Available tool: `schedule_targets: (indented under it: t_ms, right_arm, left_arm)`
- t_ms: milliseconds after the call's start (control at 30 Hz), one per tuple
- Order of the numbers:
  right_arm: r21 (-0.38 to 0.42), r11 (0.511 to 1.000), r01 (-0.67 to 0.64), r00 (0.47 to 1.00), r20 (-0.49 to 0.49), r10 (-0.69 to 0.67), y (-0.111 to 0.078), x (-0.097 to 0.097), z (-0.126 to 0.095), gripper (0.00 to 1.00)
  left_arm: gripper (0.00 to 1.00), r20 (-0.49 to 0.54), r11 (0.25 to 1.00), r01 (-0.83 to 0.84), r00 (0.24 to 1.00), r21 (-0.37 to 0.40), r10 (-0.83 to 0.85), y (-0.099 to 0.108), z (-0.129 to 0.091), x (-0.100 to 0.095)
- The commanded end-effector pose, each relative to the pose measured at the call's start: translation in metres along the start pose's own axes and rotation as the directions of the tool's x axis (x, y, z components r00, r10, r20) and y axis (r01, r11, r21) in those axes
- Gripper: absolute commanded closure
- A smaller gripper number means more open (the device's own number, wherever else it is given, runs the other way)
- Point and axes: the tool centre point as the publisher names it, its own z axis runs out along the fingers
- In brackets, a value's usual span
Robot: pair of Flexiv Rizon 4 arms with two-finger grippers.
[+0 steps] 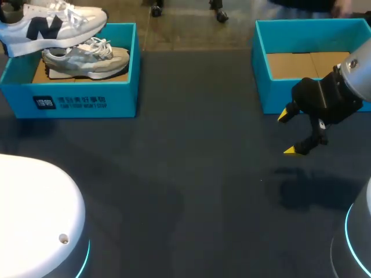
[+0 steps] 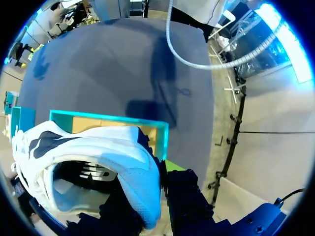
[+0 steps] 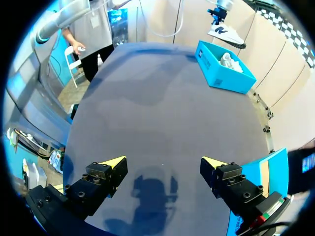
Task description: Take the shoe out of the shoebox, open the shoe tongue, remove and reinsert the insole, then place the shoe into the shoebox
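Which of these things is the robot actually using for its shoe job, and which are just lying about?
In use: white shoe, gripped by the left gripper; blue shoebox under it.
Lying about: grey shoe in that box; empty blue box; open right gripper.

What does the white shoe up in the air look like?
The white lace-up sneaker, with a dark navy side mark and a thick pale sole, hangs above the open blue shoebox that holds a grey sneaker. It looks like mesh and smooth leather. My left gripper pinches its heel wall between its fingers; the shoe's opening faces that wrist camera.
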Motion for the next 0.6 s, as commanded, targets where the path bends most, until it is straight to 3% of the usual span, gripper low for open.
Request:
schedule_targets:
  t_ms: [33, 233, 400, 600]
  right_arm:
    - [0.002, 1.000, 0.000, 1.000, 0.002, 0.000, 0.000, 0.001, 0.000, 0.00]
    - [0.002, 1.000, 0.000, 1.000, 0.002, 0.000, 0.000, 0.001, 0.000, 0.00]
    - [0.002, 1.000, 0.000, 1.000, 0.002, 0.000, 0.000, 0.001, 0.000, 0.00]
    - [0.002, 1.000, 0.000, 1.000, 0.002, 0.000, 0.000, 0.001, 0.000, 0.00]
  left_arm:
    - [1.00, -0.016, 0.999, 0.007, 1.000, -0.036, -0.007, -0.032, -0.008, -0.014]
    - [1.00, -0.022, 1.000, 0.021, 1.000, -0.014, -0.022, -0.065, -0.010, -0.038]
    - [1.00, -0.052, 0.994, 0.062, 0.996, -0.086, -0.066, -0.094, -0.013, -0.058]
    - [1.00, -0.054, 0.996, 0.046, 0.997, -0.079, -0.050, -0.120, -0.007, -0.085]
